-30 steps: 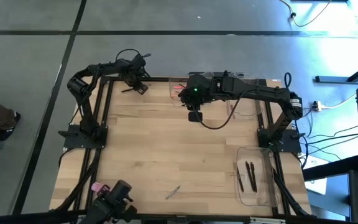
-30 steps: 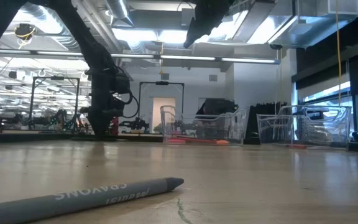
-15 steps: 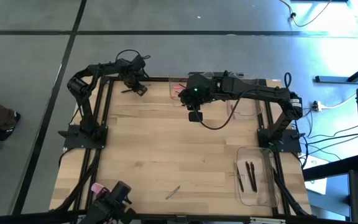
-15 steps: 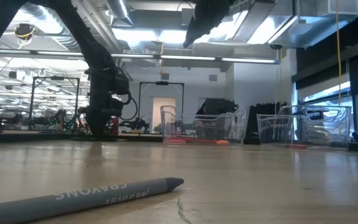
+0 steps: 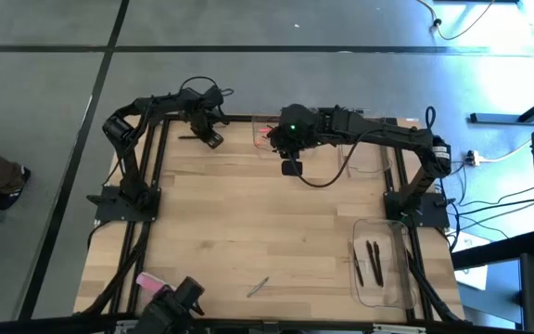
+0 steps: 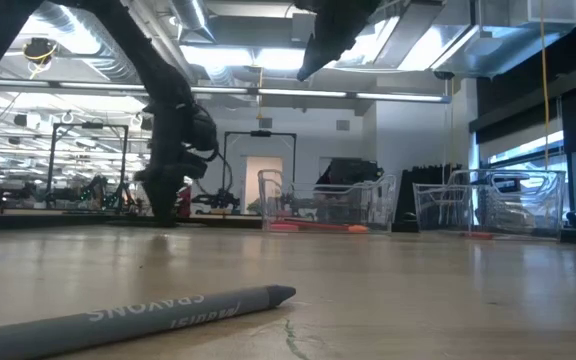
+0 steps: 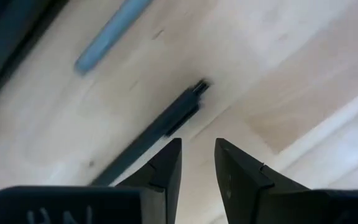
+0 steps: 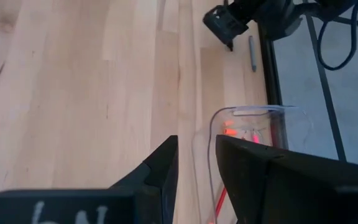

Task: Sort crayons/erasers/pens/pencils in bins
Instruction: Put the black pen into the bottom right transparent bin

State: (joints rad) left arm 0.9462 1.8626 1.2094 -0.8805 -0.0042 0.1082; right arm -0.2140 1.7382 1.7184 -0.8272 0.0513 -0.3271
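Note:
My left gripper (image 5: 213, 139) hangs over the table's far left corner, pointing down, open by a narrow gap with nothing in it. A black pen (image 7: 164, 126) lies flat on the wood just beside its fingertips (image 7: 197, 167). A grey stick (image 7: 111, 35) lies farther off, near the table's edge. My right gripper (image 5: 291, 168) hovers high beside a clear bin (image 8: 247, 134) holding red sticks (image 8: 230, 131), narrowly open and empty. A grey crayon (image 6: 138, 316) lies flat near the front edge (image 5: 258, 287). A pink eraser (image 5: 146, 279) sits at the near left corner.
A second clear bin (image 5: 364, 148) stands at the far right. A third bin (image 5: 383, 264) at the near right holds dark pens (image 5: 375, 262). Black frame bars (image 5: 146, 213) run along the table's left and right sides. Bare wood fills the middle.
My left gripper has moved a little toward the table's right and near edges, and has tipped to point more steeply down. The pen has turned a little, and the crayon has stayed where it was.

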